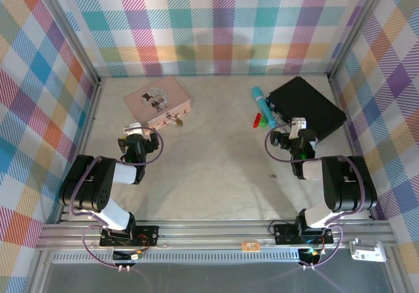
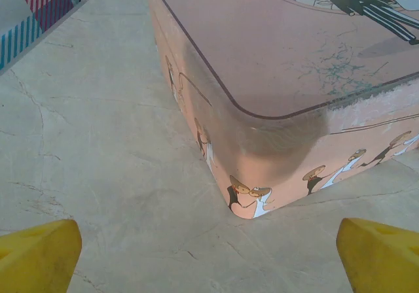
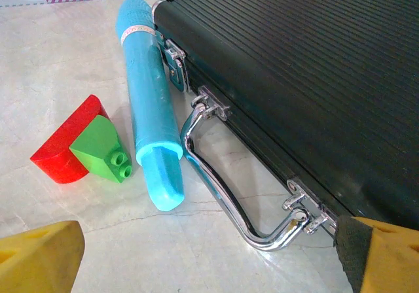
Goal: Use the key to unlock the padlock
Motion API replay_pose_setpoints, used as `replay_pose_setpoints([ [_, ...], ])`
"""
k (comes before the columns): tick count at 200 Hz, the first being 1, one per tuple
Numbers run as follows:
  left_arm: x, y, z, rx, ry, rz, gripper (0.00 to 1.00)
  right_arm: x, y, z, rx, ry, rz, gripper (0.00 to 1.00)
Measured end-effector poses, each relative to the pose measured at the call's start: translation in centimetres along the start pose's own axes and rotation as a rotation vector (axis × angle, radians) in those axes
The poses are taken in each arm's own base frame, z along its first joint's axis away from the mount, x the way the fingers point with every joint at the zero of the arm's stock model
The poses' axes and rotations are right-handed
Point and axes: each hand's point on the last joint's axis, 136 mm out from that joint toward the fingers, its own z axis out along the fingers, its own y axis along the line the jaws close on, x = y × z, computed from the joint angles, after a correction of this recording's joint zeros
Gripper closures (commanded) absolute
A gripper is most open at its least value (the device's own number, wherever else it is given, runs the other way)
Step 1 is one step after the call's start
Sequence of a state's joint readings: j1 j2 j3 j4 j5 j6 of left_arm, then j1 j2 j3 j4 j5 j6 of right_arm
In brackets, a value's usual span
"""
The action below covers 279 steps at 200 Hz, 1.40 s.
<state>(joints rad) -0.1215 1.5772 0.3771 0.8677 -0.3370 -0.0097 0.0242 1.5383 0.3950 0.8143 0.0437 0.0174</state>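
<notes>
The left gripper is hovering just short of the near left corner of the pink tin, its yellow fingertips sitting wide apart at the bottom corners of the left wrist view and holding nothing; between them the tin's rounded corner, with its cartoon figures, is resting on the pale table; the padlock is lying against the tin's front edge, toward that edge's right end, showing in the top view as a tiny brass speck to the right of the left gripper and apart from it; the key is too small to make out there; across the table the right gripper is hanging at the near edge of the black case, its fingers likewise spread and empty; in the right wrist view the case's chrome handle is lying flat on the table, the teal cylinder is lying beside it, and the red block and green block are touching each other just left of the cylinder.
</notes>
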Motion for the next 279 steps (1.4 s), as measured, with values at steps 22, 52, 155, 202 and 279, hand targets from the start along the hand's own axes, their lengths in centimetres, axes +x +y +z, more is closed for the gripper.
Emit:
replay_pose_setpoints([
  [22,0.0,0.0,0.0,0.0,0.0,0.0,0.01,0.0,0.0,0.0,0.0,0.0,0.0,0.01],
  [52,0.0,0.0,0.0,0.0,0.0,0.0,0.0,0.0,0.0,0.0,0.0,0.0,0.0,0.01],
  [155,0.0,0.0,0.0,0.0,0.0,0.0,0.0,0.0,0.1,0.0,-0.003,0.001,0.0,0.01],
  [202,0.0,0.0,0.0,0.0,0.0,0.0,0.0,0.0,0.1,0.0,-0.003,0.002,0.0,0.01],
  [279,-4.9,-1.4,-2.7,-0.023,-0.045,0.033,0.0,-6.7,2.8,-2.3,-0.01,0.016,0.0,0.09],
])
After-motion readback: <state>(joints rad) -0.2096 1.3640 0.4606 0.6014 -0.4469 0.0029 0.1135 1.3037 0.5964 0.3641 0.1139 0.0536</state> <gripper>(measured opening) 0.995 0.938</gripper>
